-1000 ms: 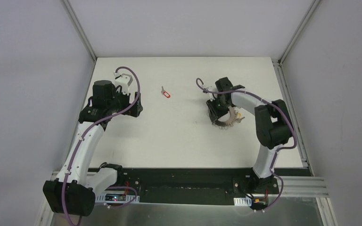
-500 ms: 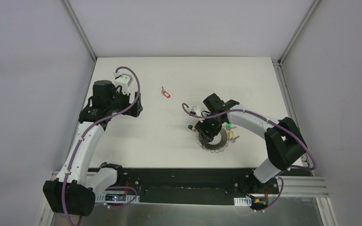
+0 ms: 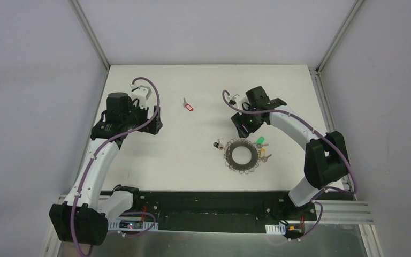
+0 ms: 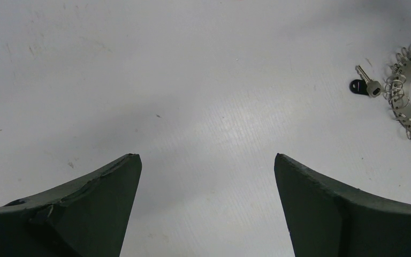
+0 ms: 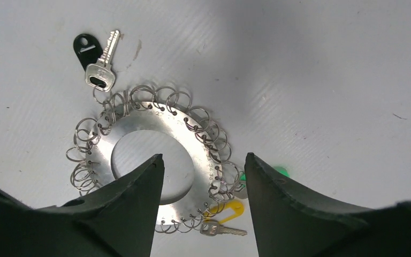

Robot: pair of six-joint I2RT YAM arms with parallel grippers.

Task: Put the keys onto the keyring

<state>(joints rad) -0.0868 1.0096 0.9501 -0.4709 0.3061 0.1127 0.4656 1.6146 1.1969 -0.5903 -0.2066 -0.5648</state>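
The keyring (image 3: 241, 155), a flat grey ring with small wire loops round its rim, lies flat on the white table. It also shows in the right wrist view (image 5: 192, 136) and at the right edge of the left wrist view (image 4: 406, 91). A black-headed key (image 5: 85, 45) touches its rim, as do a yellow-headed key (image 5: 227, 210) and a green one (image 5: 281, 171), which is half hidden by a finger. A red-headed key (image 3: 188, 105) lies alone further back. My right gripper (image 3: 244, 124) (image 5: 203, 156) hangs open above the ring, holding nothing. My left gripper (image 3: 152, 122) (image 4: 207, 156) is wide open over bare table.
White walls and metal rails close in the table (image 3: 203, 80) on three sides. The black base strip (image 3: 208, 203) of the arms runs along the near edge.
My right gripper carried the keyring toward the near side, set it flat on the table, opened and drew back away from it. The left arm has stayed still.
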